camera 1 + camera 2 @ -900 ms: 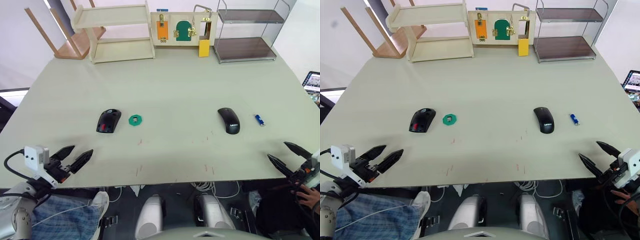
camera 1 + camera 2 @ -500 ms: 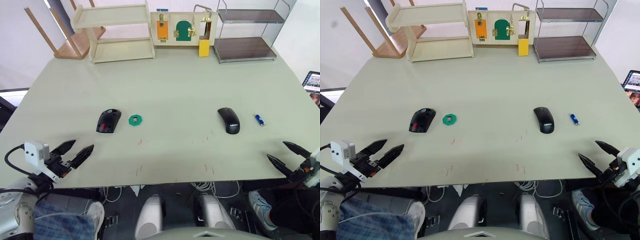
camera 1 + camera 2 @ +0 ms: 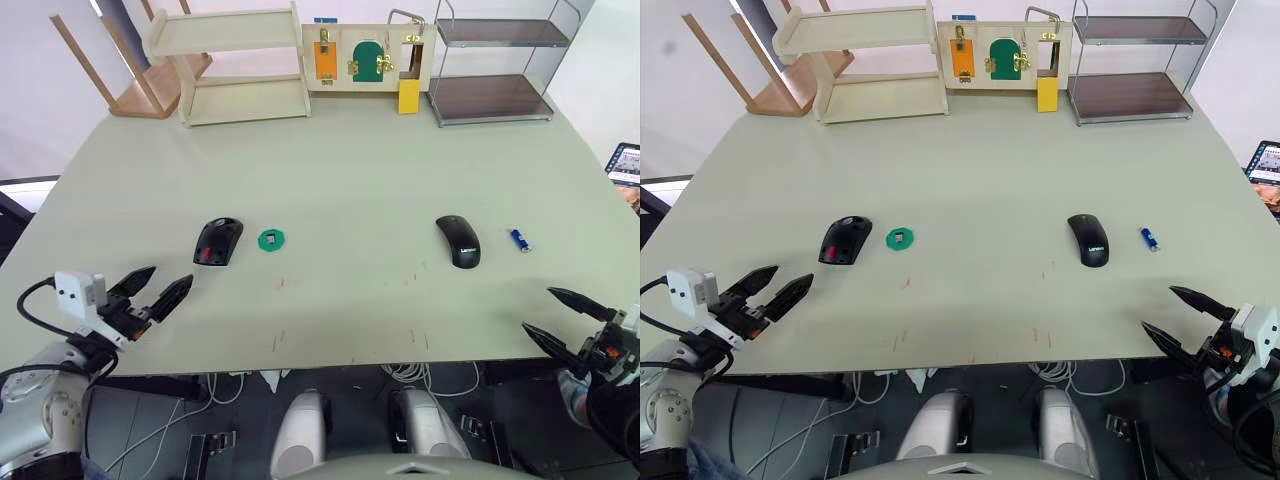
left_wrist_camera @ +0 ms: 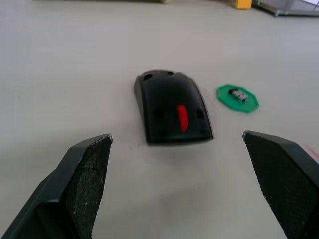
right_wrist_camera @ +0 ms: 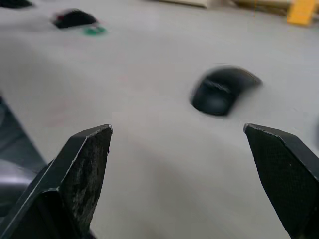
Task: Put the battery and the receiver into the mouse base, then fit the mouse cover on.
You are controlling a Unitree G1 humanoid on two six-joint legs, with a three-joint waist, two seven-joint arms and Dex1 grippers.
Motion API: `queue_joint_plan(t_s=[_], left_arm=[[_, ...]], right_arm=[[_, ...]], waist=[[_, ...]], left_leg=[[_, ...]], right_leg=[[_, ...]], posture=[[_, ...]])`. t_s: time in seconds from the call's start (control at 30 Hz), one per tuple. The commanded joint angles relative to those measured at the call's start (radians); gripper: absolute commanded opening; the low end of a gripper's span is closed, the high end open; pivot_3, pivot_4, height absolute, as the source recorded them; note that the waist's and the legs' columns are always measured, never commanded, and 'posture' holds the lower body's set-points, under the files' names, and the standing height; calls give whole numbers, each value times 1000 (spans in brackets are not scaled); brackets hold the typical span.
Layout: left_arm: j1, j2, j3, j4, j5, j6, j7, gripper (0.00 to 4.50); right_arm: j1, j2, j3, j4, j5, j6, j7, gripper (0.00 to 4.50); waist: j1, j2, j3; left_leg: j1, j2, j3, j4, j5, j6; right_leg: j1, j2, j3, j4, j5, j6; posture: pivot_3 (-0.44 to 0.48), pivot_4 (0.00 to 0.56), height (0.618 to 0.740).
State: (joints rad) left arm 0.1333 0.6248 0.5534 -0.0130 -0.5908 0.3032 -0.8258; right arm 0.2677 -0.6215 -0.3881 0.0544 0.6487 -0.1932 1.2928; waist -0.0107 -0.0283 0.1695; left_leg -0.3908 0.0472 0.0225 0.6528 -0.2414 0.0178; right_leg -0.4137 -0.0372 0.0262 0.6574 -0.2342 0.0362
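The mouse base (image 3: 217, 241), a black open shell with a red part inside, lies left of centre on the table; the left wrist view shows it (image 4: 171, 106) straight ahead of my fingers. Just to its right the receiver (image 4: 238, 93), a tiny dark nub, sits on a green disc (image 3: 271, 239). The glossy black mouse cover (image 3: 458, 241) lies right of centre, with the small blue battery (image 3: 518, 240) to its right. My left gripper (image 3: 154, 292) is open near the table's front left edge. My right gripper (image 3: 560, 318) is open at the front right edge.
At the table's far edge stand a wooden shelf (image 3: 236, 65), a latch board (image 3: 366, 57) and a dark wire rack (image 3: 495, 62). An upturned wooden stool (image 3: 130, 70) is at the far left. A lit screen (image 3: 623, 163) shows at the right edge.
The left gripper has moved a little up and right toward the mouse base. The right gripper has shifted left and slightly lower along the front edge. A person's hand and most of the clothing below the table are gone.
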Motion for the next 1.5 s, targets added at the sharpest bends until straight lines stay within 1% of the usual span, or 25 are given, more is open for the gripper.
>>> queue_joint_plan(t_s=[0.03,0.13,0.2,0.27,0.33,0.47,0.53,0.6,0.7,0.87,1.13,1.5], left_arm=[[-11,-21,-16,-88,14,16,85,4500],[-26,-44,-9,-85,17,16,131,4500],[-29,-72,-33,-124,22,21,169,4500],[-54,-107,-65,-161,68,12,257,4500],[-82,-139,-78,-193,50,60,318,4500],[-205,-156,-125,-164,82,124,428,4500],[-244,-160,-142,-155,98,142,466,4500],[-275,-153,-181,-144,135,165,492,4500],[-303,-148,-228,-133,185,172,513,4500],[-329,-160,-240,-128,223,204,573,4500],[-320,-144,-212,-114,233,209,575,4500],[-312,-168,-252,-95,254,255,588,4500]], right_arm=[[-30,-10,5,-39,78,18,114,4441],[-61,-8,11,-23,79,17,150,4441],[-81,-4,14,-10,80,19,166,4441],[-95,-3,15,-3,74,19,176,4441],[-104,-2,14,0,69,19,177,4441],[-110,4,9,7,64,15,170,4441],[-108,7,7,9,60,12,169,4441],[-99,11,5,-4,61,12,161,4441],[-93,12,3,-11,61,12,156,4441],[-98,5,-1,-4,60,12,158,4441],[-104,5,1,1,58,12,161,4441],[-113,8,6,1,54,11,161,4441]], waist=[[0,0,0],[-2,0,0],[-1,0,0],[3,0,0],[9,0,0],[18,0,0],[19,0,0],[15,0,0],[16,0,0],[15,0,0],[16,0,0],[17,0,0]], left_leg=[[0,0,0,0,0,0],[0,0,0,0,0,0],[0,0,0,0,0,0],[0,-1,0,0,0,0],[-1,-2,-1,1,0,0],[0,-2,-2,1,0,0],[0,-2,-1,1,0,0],[0,-2,-1,1,0,0],[-1,-2,-1,1,0,0],[0,-2,-1,1,0,0],[0,-2,-1,1,0,0],[0,-2,-1,1,0,0]], right_leg=[[0,0,0,0,0,0],[0,1,0,0,0,0],[0,1,0,0,0,0],[0,1,0,0,0,0],[0,0,0,0,0,0],[1,1,-1,1,1,0],[1,1,-1,1,1,0],[1,1,0,1,3,3],[1,1,0,1,4,2],[1,2,0,1,4,2],[1,2,0,1,4,2],[1,1,0,1,4,2]], posture=[[0,150,740],[0,150,740],[0,150,740],[0,150,740],[0,150,740],[0,150,740],[0,150,740],[0,150,740],[0,150,740],[0,150,740],[0,150,740],[0,150,740]])
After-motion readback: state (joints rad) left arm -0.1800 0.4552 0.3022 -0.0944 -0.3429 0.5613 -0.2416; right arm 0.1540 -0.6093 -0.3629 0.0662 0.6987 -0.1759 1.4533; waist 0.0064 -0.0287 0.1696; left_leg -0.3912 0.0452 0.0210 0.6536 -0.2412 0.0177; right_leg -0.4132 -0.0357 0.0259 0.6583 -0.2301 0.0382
